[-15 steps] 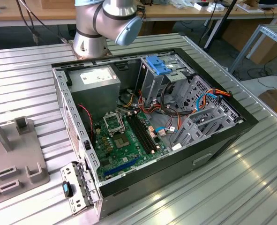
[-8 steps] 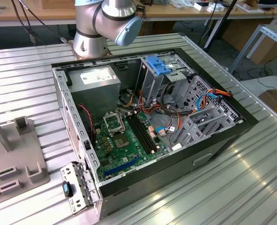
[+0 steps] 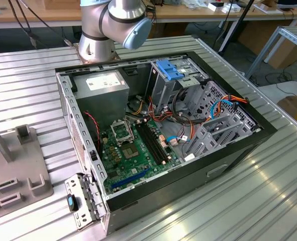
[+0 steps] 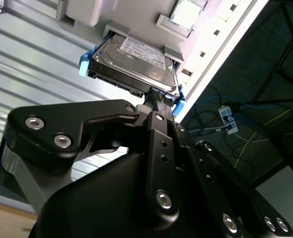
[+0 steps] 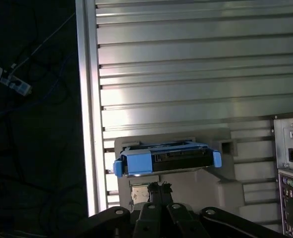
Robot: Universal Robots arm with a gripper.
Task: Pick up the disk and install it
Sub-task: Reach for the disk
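Note:
In both wrist views the disk (image 4: 136, 59) (image 5: 178, 157), silver-grey with a white label and blue side rails, rests in a light grey holder (image 4: 136, 20) (image 5: 220, 183) on the ribbed metal table. My gripper (image 4: 158, 99) (image 5: 157, 187) is well above the disk. Its black fingertips are drawn together and hold nothing. The second wrist view shows their tip in front of the disk's connector end, while the first wrist view shows a gap. The open computer case (image 3: 228, 150) lies in the middle of the exterior view.
Inside the case are a metal drive cage with a blue latch (image 3: 171, 70), a grey power-supply box (image 3: 100, 85), a green board and loose cables. The arm's base (image 3: 108, 25) stands behind the case. The table's edge (image 5: 87, 124) runs close beside the holder.

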